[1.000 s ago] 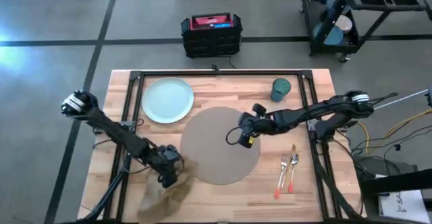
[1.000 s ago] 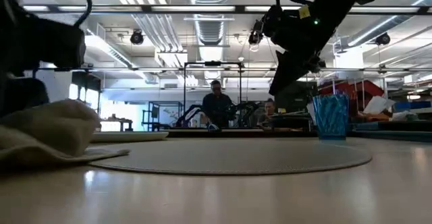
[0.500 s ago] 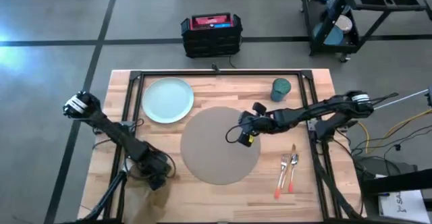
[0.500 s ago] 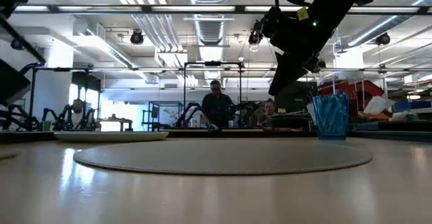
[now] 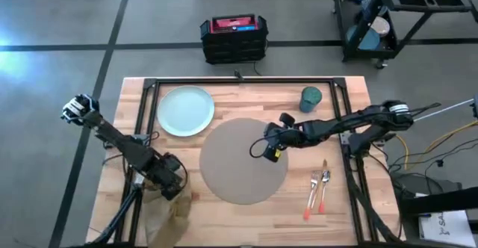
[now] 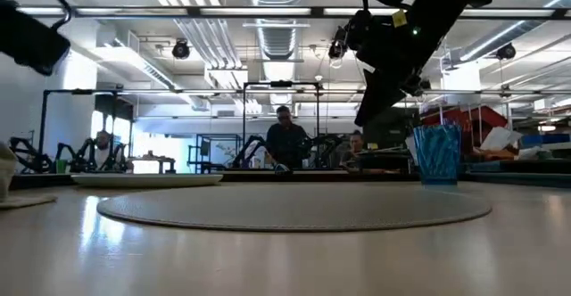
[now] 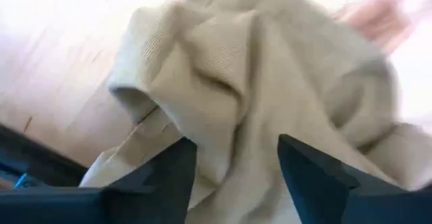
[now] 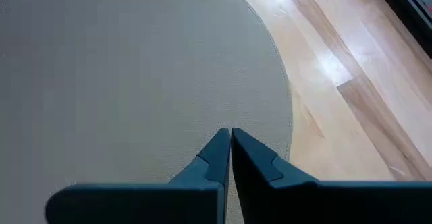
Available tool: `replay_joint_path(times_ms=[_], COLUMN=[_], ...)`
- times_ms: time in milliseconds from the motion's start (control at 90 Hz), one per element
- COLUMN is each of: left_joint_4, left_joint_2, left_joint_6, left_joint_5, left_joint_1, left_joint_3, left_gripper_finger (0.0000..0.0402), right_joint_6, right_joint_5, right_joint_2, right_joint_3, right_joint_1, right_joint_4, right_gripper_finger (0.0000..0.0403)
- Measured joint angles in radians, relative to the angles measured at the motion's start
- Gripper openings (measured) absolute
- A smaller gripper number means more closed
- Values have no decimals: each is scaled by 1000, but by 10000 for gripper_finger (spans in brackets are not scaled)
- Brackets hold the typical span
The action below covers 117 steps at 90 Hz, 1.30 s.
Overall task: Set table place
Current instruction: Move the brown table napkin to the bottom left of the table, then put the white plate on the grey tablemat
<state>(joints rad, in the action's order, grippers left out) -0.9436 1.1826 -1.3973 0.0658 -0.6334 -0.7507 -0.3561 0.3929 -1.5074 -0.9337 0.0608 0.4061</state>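
Observation:
The round tan mat (image 5: 245, 160) lies in the middle of the table (image 5: 351, 211). The pale blue plate (image 5: 185, 110) rests at the far left and the teal cup (image 5: 311, 98) at the far right. Fork and knife (image 5: 319, 190) with orange handles lie right of the mat. The tan napkin (image 5: 166, 219) is crumpled at the near left corner, with my left gripper (image 5: 170, 181) above its far part, open over it. My right gripper (image 5: 263, 152) hovers shut over the mat's right half. My left gripper holds nothing between its two fingers (image 7: 169, 177), which stay apart above the napkin. The fingers come from above, slanting down. The cloth spreads slack below them on the table.
Black frame rails (image 5: 246, 82) run along the table's far side and down both sides. A black crate (image 5: 234, 37) and a wheeled cart (image 5: 403, 16) stand on the floor beyond the far edge. People sit far behind the table in the low view (image 6: 285, 144).
My left gripper has gone toward the table's left edge and risen. The napkin has slid with it, away from the mat's near left rim toward the near left corner, staying crumpled.

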Motion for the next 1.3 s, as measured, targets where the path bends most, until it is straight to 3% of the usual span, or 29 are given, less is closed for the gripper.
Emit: replay_joint_path(times_ms=[156,256,433,589,700,900,1056,1300], left_joint_4=[-25,-77,-105,-127,-90,178,213,209], left_joint_2=[-44,-51,-32,11,60,172,250,358], left_joint_6=[17,66,262,449,597,946,1065,1081], left_joint_5=[-108,-233,-464,-561,-548,-385,-386,-410], left_joint_1=[2,12,63,203,394,699,773,831], left_joint_3=[-6,-6,-6,-4,20,59,41,36], left_gripper_finger=[247,261,274,270,258,238,229,218], right_joint_6=[0,6,8,13,15,16,-18,-33], right_joint_5=[-1,-1,-9,-35,-34,-35,-34,-28], right_joint_2=[0,0,0,0,0,0,0,0], right_joint_3=[0,0,-13,-28,-40,-43,-42,-42], right_joint_1=[-10,-13,-14,-14,-16,-16,-16,-16], right_joint_4=[0,0,1,8,7,21,99,112], right_gripper_finger=[0,0,0,0,0,0,0,0])
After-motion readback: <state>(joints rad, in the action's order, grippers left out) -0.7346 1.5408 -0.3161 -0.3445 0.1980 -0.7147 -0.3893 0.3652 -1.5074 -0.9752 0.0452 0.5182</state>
